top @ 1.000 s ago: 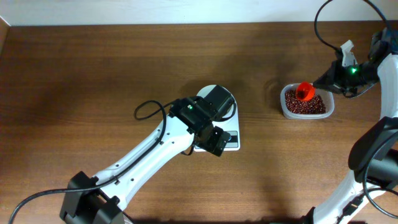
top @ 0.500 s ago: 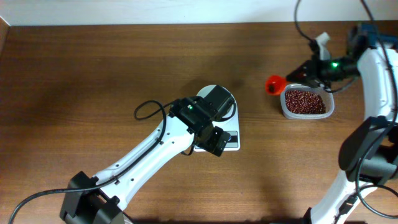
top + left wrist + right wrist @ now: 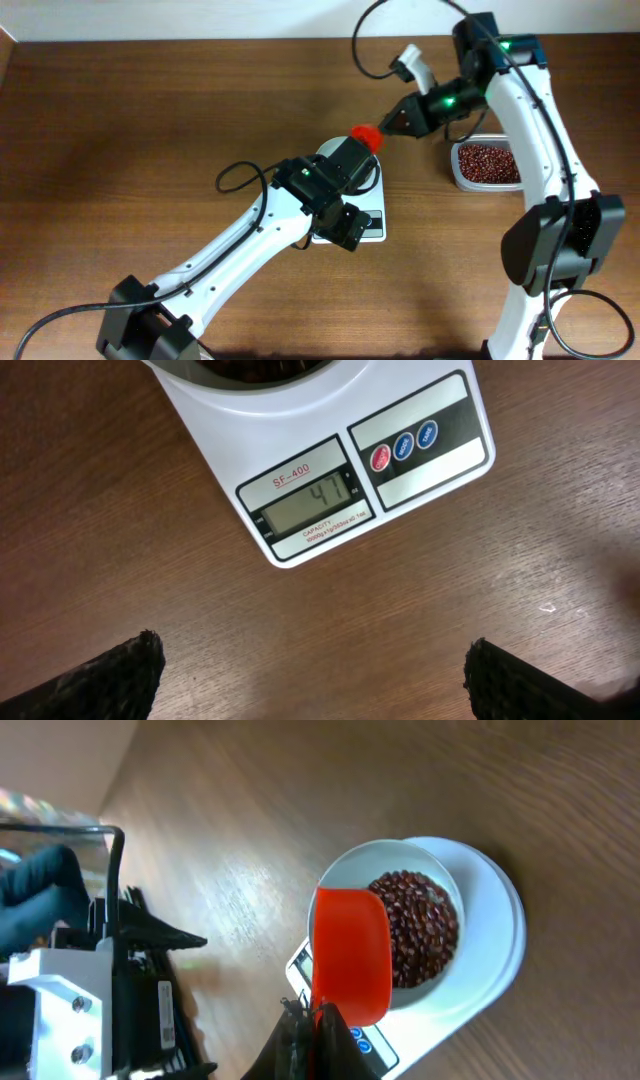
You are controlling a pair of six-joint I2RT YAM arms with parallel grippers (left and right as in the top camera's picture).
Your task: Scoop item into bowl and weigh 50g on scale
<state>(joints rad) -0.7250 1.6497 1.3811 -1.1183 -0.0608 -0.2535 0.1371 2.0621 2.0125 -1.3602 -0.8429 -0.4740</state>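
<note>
Carried from the tub (image 3: 488,165) to above the bowl (image 3: 352,865) of beans (image 3: 418,925) on the scale (image 3: 330,470), the red scoop (image 3: 350,955) is clamped by the right gripper (image 3: 310,1032). The left gripper (image 3: 315,680) is held spread, empty. With 47 shown, the target could be overshot if the scoop is emptied at once.

One bowl (image 3: 352,872), one scale (image 3: 330,460), one scoop (image 3: 350,955), one tub (image 3: 490,187).

The left arm (image 3: 240,245) and right arm (image 3: 545,130) are white tubes with black joints, black fingers (image 3: 110,675), looping black cables (image 3: 238,176) and small green lights (image 3: 447,99).
</note>
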